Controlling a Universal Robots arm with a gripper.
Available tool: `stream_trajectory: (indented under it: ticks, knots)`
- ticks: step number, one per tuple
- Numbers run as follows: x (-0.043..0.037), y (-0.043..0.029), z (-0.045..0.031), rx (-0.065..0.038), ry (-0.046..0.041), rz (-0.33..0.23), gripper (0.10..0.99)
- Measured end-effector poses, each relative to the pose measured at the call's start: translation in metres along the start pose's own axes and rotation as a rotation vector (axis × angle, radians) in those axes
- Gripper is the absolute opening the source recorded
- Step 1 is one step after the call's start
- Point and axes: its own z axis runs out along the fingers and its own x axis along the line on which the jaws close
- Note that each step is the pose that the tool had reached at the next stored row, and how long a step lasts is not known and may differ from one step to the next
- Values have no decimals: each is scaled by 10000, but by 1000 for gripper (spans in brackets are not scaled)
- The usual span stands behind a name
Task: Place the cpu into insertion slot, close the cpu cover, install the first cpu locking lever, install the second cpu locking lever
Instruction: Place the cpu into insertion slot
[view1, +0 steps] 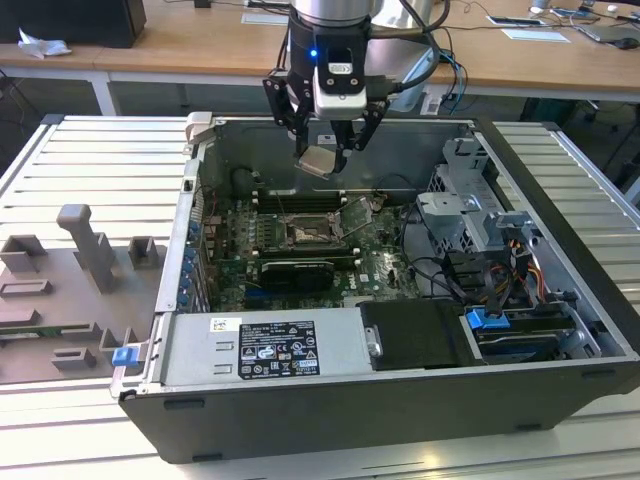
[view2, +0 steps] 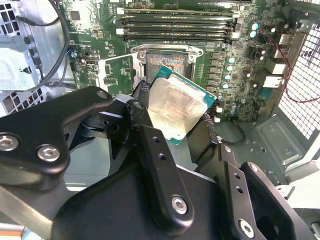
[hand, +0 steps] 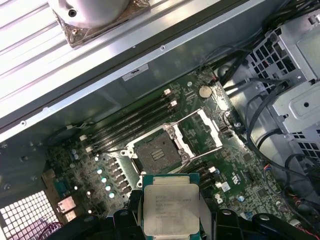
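My tool (view1: 322, 150) grips the thin square silvery-beige cpu (view2: 182, 107) | I hold it in air above the dark-centred metal-rimmed square insertion slot (hand: 157, 154), not touching | square silver metal-frame cpu cover (hand: 202, 131) stands open beside the slot

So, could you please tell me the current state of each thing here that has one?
cpu: gripped, up in the air, not seated.
gripper: shut on the cpu.
insertion slot: empty, uncovered.
cpu cover: open, flipped to one side of the slot.
computer case: side open.
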Motion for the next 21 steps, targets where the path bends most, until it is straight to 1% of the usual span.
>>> stream_trajectory:
  ticks: [21]
  knots:
    - [0,-2,24,-11,-50,585,541]
